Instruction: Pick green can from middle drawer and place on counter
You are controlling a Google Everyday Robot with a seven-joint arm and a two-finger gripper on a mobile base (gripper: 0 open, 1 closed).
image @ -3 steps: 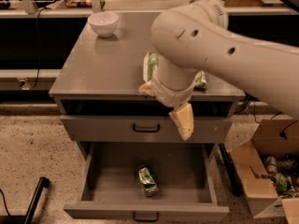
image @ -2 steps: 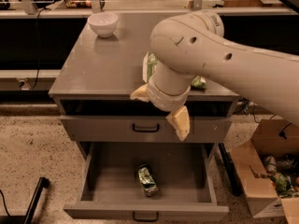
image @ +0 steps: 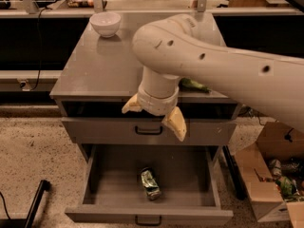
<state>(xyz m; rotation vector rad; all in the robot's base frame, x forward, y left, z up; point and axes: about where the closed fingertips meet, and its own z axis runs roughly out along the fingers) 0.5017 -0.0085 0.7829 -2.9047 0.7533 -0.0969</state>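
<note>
The green can (image: 150,184) lies on its side in the open middle drawer (image: 109,175), near the middle of its floor, dented, with white markings. My gripper (image: 154,118) hangs in front of the cabinet, above the drawer and over the closed drawer front (image: 95,129) above it. Its two cream fingers (image: 175,123) are spread apart and hold nothing. The gripper is well above the can, slightly to its right. The counter (image: 104,65) is the grey cabinet top behind my arm.
A white bowl (image: 105,23) stands at the counter's back left. A green snack bag (image: 194,84) lies on the counter's right front, mostly hidden by my arm. An open cardboard box (image: 270,184) with clutter sits on the floor at the right. A black leg (image: 35,205) crosses the floor at the lower left.
My arm and gripper have swung left and a little lower in front of the cabinet. The can and the drawer have not moved.
</note>
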